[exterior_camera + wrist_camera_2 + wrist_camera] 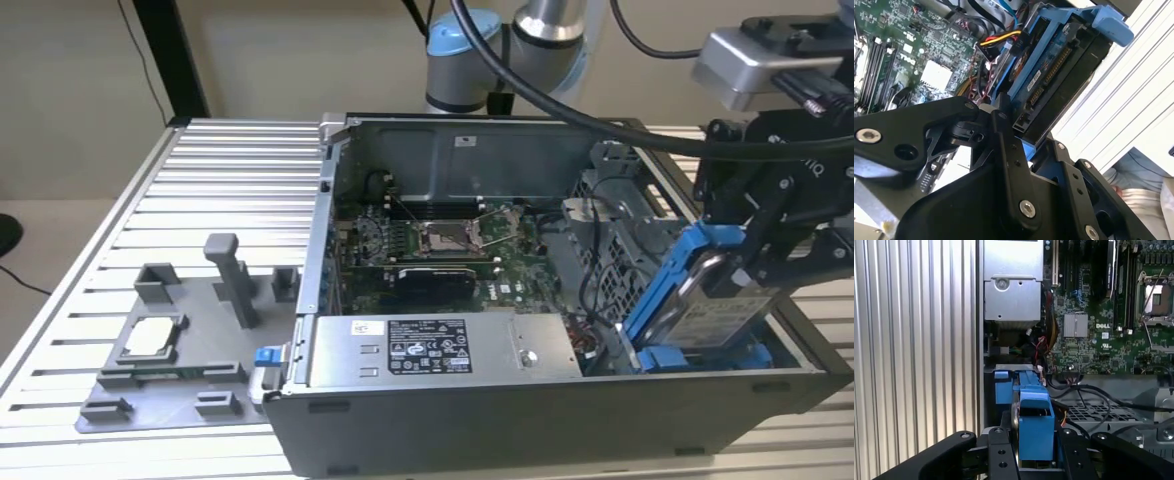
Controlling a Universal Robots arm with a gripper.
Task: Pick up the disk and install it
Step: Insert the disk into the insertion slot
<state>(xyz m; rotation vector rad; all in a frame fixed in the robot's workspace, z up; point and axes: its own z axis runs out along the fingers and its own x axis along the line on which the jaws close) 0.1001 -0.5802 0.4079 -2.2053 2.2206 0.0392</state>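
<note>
A flat rectangular silver-grey metal disk [717, 305], clipped in a bright blue plastic frame, is held by the black gripper [763, 255] at the exterior view's right end of an open grey metal computer case [534, 420]. The jaws are closed onto the disk's two broad sides, and in the first wrist view the black fingers [999, 450] are seen pressed against the blue frame on either side. The disk [1064, 70] is carried on edge and tilted: its lower end is sunk inside the case beside a blue bracket there, while its upper end stands above the case wall. A green motherboard [441, 240] is seen on the case floor, and a grey box with a black-and-white label [427, 345] lies along the near wall. On the ribbed aluminium table [227, 170], at the exterior view's left, a grey plastic fixture [160, 395] is laid, with a small square silver chip [150, 335] seated in it, well apart from the gripper.
</note>
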